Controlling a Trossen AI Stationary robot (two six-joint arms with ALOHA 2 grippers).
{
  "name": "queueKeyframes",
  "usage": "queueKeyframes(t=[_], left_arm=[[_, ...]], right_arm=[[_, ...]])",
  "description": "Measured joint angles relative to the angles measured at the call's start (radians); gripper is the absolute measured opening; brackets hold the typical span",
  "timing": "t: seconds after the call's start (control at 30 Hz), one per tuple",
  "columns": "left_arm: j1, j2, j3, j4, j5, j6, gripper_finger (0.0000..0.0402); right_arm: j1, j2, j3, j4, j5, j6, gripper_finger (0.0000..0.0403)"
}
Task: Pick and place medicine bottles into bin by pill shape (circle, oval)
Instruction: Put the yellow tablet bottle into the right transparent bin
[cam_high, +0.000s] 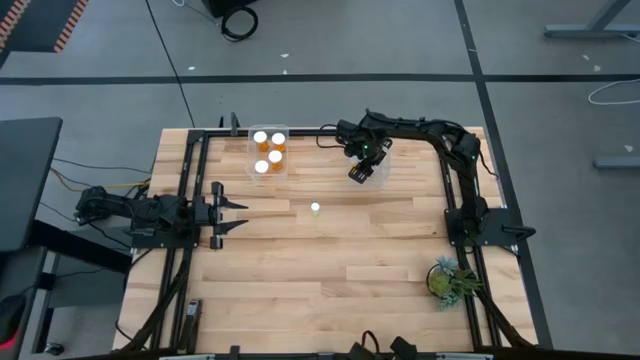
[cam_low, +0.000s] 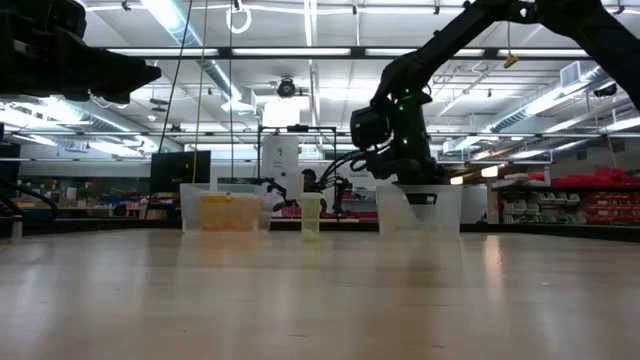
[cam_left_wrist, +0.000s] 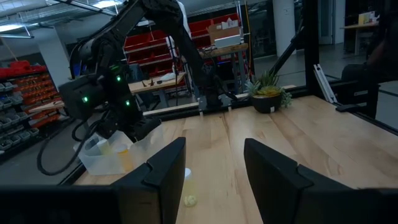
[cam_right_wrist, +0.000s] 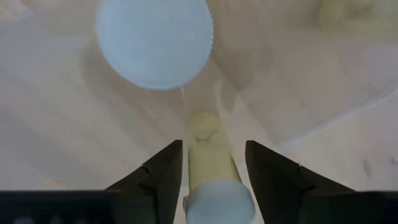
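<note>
Right end effector (cam_high: 362, 172) over the clear bin (cam_high: 377, 168), fingers apart around a bottle (cam_right_wrist: 211, 168); left end effector (cam_high: 238, 214) apart, idle; lone bottle (cam_high: 315, 208) mid-desk.

- Two clear plastic bins: the left bin (cam_high: 268, 153) and the right bin (cam_high: 374, 166).
- Four orange translucent medicine bottles with white caps (cam_high: 269, 152) in the left bin.
- One pale yellow-green bottle (cam_high: 315, 208) standing alone on the table.
- Two bottles (cam_right_wrist: 154, 38) seen in the right bin.
- One green potted plant (cam_high: 449, 279).
- Two dark robot arms.
</note>
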Motion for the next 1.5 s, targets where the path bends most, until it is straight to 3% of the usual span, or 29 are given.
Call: queueKeyframes(t=[0.3, 0.8, 1.5], left_arm=[[0.0, 0.0, 0.0, 0.0, 0.0, 0.0, 0.0172], [0.0, 0.0, 0.0, 0.0, 0.0, 0.0, 0.0172], [0.0, 0.0, 0.0, 0.0, 0.0, 0.0, 0.0172]], right_arm=[[0.011, -0.161, 0.0, 0.014, -0.001, 0.031, 0.0182], [0.136, -0.449, 0.0, 0.018, 0.026, 0.095, 0.0182], [0.278, -0.508, 0.0, 0.052, 0.056, 0.107, 0.0181]])
